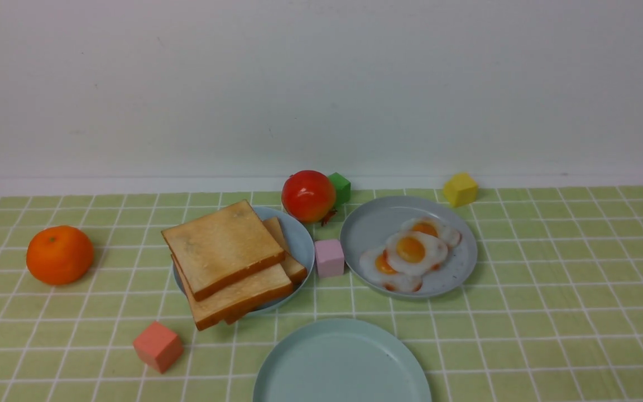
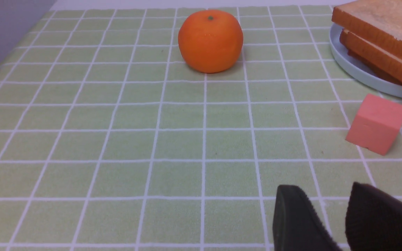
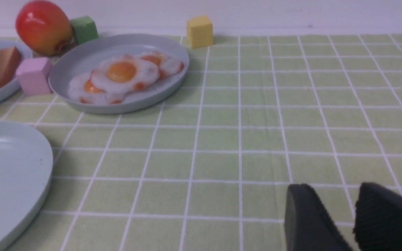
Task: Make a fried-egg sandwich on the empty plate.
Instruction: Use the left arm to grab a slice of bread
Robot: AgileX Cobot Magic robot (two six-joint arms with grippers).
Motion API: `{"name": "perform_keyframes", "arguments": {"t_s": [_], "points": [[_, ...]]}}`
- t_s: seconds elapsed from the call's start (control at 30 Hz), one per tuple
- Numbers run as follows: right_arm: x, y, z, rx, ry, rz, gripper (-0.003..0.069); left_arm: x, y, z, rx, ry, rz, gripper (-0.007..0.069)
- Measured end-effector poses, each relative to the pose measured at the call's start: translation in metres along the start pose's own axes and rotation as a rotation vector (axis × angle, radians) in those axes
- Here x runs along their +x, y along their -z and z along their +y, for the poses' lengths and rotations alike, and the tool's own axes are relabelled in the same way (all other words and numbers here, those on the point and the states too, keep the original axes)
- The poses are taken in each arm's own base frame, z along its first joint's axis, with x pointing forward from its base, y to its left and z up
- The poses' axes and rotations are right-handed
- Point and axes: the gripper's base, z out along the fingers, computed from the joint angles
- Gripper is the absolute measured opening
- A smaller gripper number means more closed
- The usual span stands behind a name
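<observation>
Several golden-brown toast slices [image 1: 222, 245] lie stacked on a light blue plate [image 1: 301, 237] left of centre; they also show in the left wrist view [image 2: 382, 24]. Three overlapping fried eggs [image 1: 415, 251] lie on a greyer blue plate [image 1: 374, 223] right of centre, and show in the right wrist view [image 3: 122, 73]. The empty aqua-green plate [image 1: 342, 363] sits at the front centre and nothing is on it. Neither gripper shows in the front view. My left gripper [image 2: 323, 190] hovers over bare cloth, slightly open and empty. My right gripper [image 3: 333, 188] is also slightly open and empty, right of the empty plate [image 3: 9, 167].
An orange [image 1: 59, 254] sits far left. A red fruit [image 1: 308, 195] and a green cube [image 1: 340, 187] stand behind the plates, a yellow cube [image 1: 460, 188] at the back right, a pink cube [image 1: 329, 258] between the two plates, and a salmon cube [image 1: 158, 346] at the front left. A white wall is behind.
</observation>
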Motion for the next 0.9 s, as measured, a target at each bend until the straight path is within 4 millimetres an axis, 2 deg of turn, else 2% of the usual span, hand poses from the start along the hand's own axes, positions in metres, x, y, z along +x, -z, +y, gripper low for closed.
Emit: {"name": "perform_keyframes", "arguments": {"t_s": [0.3, 0.63, 0.73, 0.8, 0.9], "points": [[-0.034, 0.007, 0.006, -0.060, 0.021, -0.389, 0.0241, -0.025, 0.004, -0.005, 0.058, -0.007, -0.274, 0.0238], [-0.041, 0.010, 0.007, -0.074, 0.021, -0.472, 0.0241, -0.034, 0.007, -0.007, 0.084, 0.002, -0.381, 0.0238], [-0.052, 0.016, 0.009, -0.104, -0.003, -0.603, 0.0241, -0.043, 0.011, -0.009, 0.140, 0.149, -0.482, 0.0238], [-0.060, 0.023, 0.010, -0.136, -0.032, -0.721, 0.0241, -0.054, 0.018, -0.009, 0.221, 0.338, -0.607, 0.0238], [-0.072, 0.032, 0.011, -0.182, -0.109, -0.823, 0.0241, -0.069, 0.032, -0.008, 0.335, 0.516, -0.806, 0.0238]]}}
